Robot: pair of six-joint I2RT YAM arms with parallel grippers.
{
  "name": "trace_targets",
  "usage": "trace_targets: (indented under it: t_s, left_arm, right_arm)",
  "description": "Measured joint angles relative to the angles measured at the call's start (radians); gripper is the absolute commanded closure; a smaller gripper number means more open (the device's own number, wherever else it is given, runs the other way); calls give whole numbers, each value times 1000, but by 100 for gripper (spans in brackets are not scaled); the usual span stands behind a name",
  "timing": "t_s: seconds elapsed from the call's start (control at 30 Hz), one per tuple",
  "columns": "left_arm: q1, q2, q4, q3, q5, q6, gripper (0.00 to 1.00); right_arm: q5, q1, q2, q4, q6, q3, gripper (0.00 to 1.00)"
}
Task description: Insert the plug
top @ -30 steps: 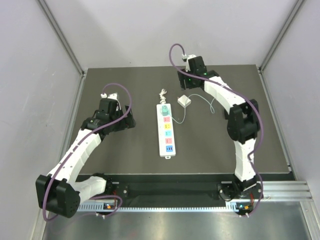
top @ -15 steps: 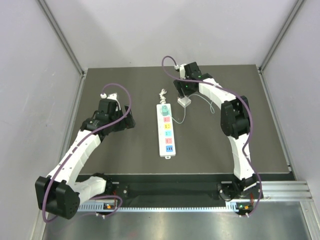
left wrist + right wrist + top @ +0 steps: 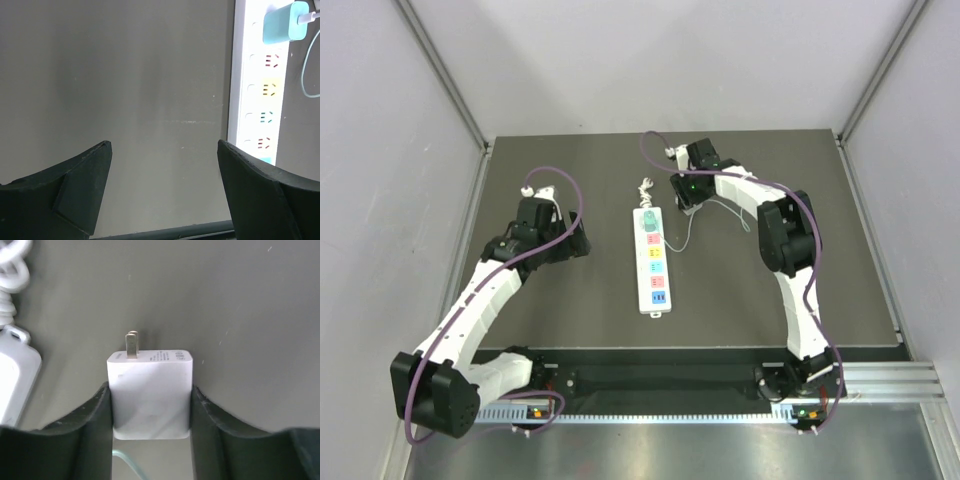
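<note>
Illegible small print on white block (image 3: 150, 400)

Soft, even light is coming down from overhead, leaving only faint shadows on the dark mat (image 3: 590, 290). In the left wrist view the power strip (image 3: 256, 100) is glaring to blown-out white and the plug (image 3: 284, 22) is washing pale; the white block (image 3: 150, 395) is looking slightly hazy up close.

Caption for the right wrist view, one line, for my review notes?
Right gripper closed on the sides of a white pronged adapter block, prongs pointing away, power strip end at left.
</note>
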Motion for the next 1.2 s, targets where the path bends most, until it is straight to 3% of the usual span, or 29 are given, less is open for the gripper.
trace_targets:
  t_s: [0.1,0.23,0.37,0.53,0.83,1.0,1.2]
  left_arm:
    - [0,6,1,-2,0,-3,11]
    - [0,8,2,-5,31,-23,16]
    - [0,8,-3,13,114,-59,16]
    - [0,-6,3,94,246,-126,17]
    - [0,-50,60,203,442,-187,18]
    - [0,-44,148,233,620,-233,18]
    - [-9,-35,197,233,711,-275,18]
  right_arm:
    - [9,0,0,21,-1,-1,86]
    - [28,3,-11,19,-7,0,99]
    - [24,5,-75,11,-13,-1,100]
    - [-27,16,-322,62,-11,-63,100]
    - [-84,231,-874,206,10,-439,100]
    - [-83,362,-960,204,45,-558,100]
    - [-63,454,-978,201,84,-599,100]
